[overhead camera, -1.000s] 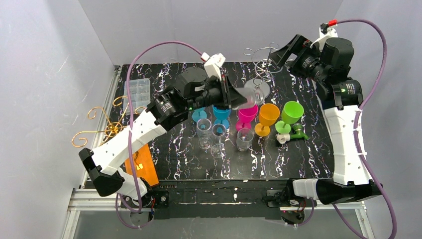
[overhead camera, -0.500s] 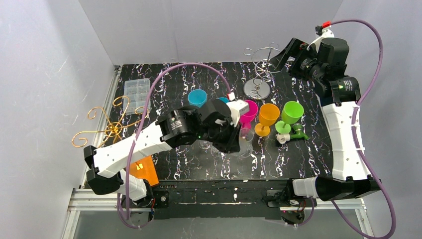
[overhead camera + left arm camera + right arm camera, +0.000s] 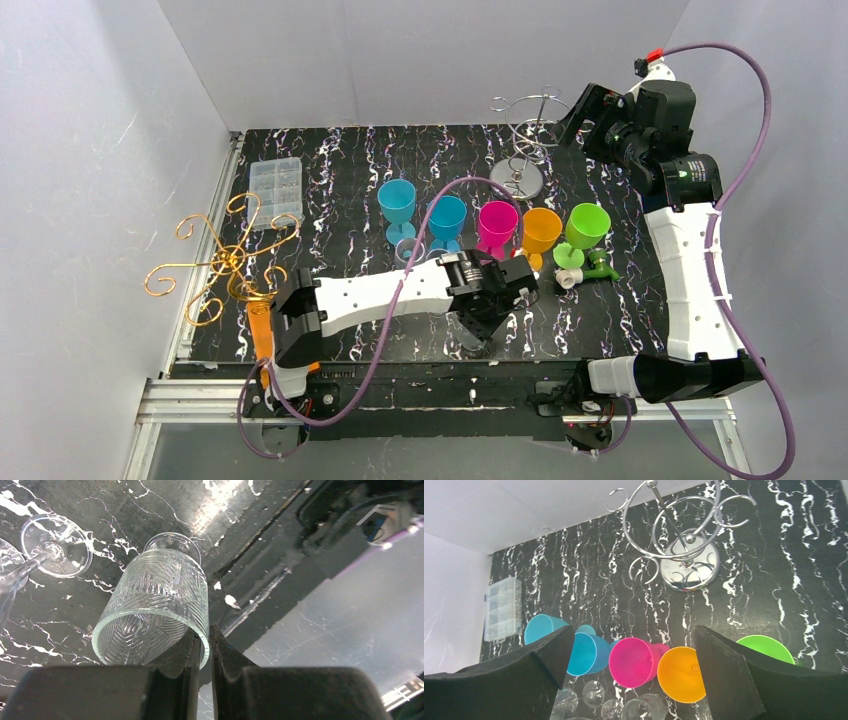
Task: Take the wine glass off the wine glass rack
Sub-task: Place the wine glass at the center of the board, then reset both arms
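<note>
My left gripper (image 3: 206, 632) is shut on the rim of a clear ribbed wine glass (image 3: 155, 595). The glass hangs foot-down over the near edge of the black marbled table (image 3: 620, 320). In the top view that gripper (image 3: 487, 325) sits low at the front centre, and the arm hides part of the glass. The silver wine glass rack (image 3: 524, 150) stands at the back right, and its hooks (image 3: 674, 525) carry nothing. My right gripper (image 3: 633, 635) is open with nothing between its fingers. It hovers high, just right of the rack, in the top view (image 3: 585, 115).
Two blue cups (image 3: 397, 205), a pink (image 3: 497, 225), an orange (image 3: 541, 232) and a green cup (image 3: 587, 226) stand in a row mid-table. Clear glasses (image 3: 55, 552) stand near the held one. A gold wire rack (image 3: 222, 258) and a plastic box (image 3: 276, 184) are on the left.
My left arm has swung from beside the silver rack down to the table's near edge, carrying the clear glass. My right arm has barely moved.
</note>
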`<state>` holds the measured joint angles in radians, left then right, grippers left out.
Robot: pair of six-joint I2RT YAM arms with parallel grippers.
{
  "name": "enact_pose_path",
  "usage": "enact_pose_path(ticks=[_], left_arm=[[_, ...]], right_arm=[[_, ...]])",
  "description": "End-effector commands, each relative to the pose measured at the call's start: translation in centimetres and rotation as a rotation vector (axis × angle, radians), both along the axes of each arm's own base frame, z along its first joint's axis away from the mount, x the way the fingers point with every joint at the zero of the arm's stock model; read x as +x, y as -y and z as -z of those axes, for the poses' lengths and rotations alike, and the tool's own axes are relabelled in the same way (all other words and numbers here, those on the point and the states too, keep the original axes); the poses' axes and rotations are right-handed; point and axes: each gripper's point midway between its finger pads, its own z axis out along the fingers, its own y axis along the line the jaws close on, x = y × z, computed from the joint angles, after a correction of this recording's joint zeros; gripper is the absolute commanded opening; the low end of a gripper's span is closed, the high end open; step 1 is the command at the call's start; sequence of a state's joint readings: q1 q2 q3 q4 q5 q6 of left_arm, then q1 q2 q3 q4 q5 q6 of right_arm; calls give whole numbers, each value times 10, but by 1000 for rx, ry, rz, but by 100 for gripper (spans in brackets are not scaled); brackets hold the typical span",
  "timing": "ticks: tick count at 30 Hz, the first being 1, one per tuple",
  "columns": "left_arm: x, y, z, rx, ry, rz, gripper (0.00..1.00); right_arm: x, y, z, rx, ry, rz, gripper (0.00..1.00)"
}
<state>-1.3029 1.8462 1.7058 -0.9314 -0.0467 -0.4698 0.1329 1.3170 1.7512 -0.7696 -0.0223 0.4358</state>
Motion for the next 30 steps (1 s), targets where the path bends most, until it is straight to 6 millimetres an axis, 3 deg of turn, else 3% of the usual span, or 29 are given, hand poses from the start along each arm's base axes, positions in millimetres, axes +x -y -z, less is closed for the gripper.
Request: enact_pose_path(ticks=[1,6,11,17,22,24,27,30], left_arm=[[11,9,-17,-27,63,8,0],[17,12,-1,22,77,-3,0],[20,11,0,34,92,-13,24],[22,9,-5,34,109,-19,38],[21,12,-49,-75,126,-16,67],[20,13,-76,-138,139,-12,97],[25,7,-121,-229,194,-34,98],[45,-9,-169,-311,304,-151,98]], right_arm=[[-4,14,-5,-48,24,55,98],[-6,15,-6,-51,29,56,98],[-7,14,-7,-49,31,51,99],[-7,11,-8,-40,35,41,98],[-10,11,-16,-39,48,37,98],[-11,9,-20,-32,55,28,98],[-13,9,-28,-28,70,24,98],[-14,9,-35,-25,85,26,98]])
